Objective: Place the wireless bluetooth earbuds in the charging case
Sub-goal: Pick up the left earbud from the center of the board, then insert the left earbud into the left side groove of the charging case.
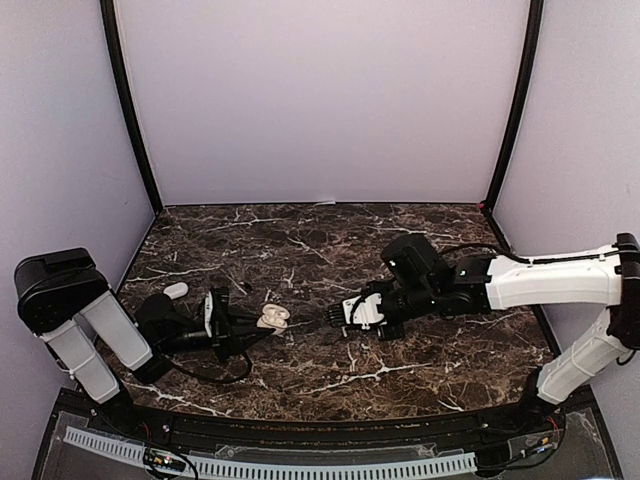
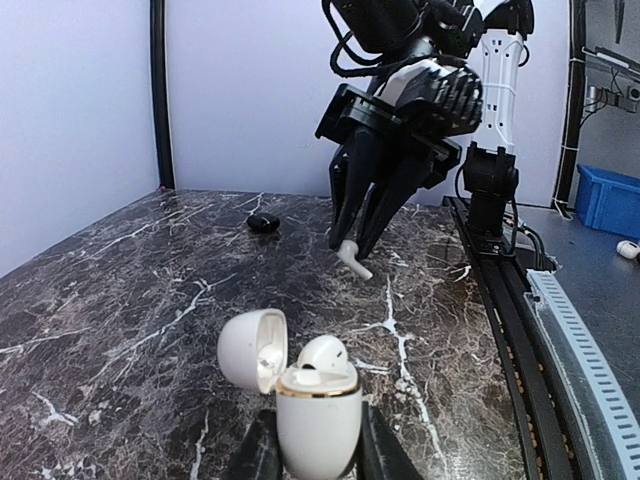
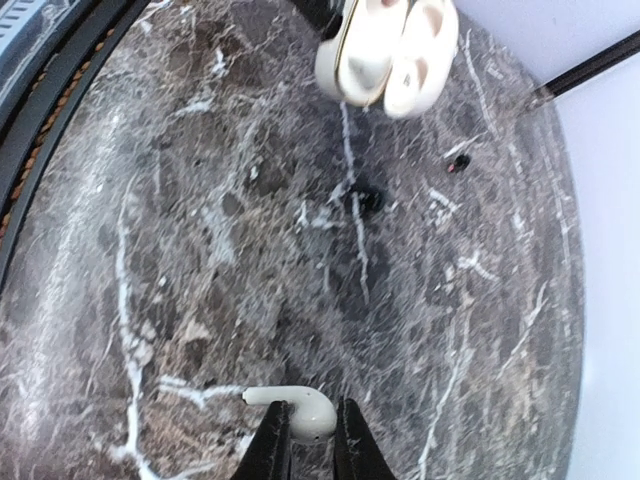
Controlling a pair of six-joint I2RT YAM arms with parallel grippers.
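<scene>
My left gripper (image 2: 318,455) is shut on the body of the white charging case (image 2: 318,420), which stands upright with a gold rim. Its lid (image 2: 250,348) hangs open to the left. One white earbud (image 2: 323,355) sits in the case with its head sticking up. My right gripper (image 3: 310,435) is shut on the head of a second earbud (image 3: 300,410), whose stem points sideways. From the left wrist, this held earbud (image 2: 355,262) hangs above the table, beyond the case. From above, the right gripper (image 1: 328,322) is just right of the case (image 1: 272,320).
A small black object (image 2: 262,222) lies on the dark marble table (image 1: 330,240) behind the case. A small white oval thing (image 1: 176,290) lies near the left arm. Purple walls enclose the table on three sides, and a black rail (image 2: 500,300) runs along the near edge.
</scene>
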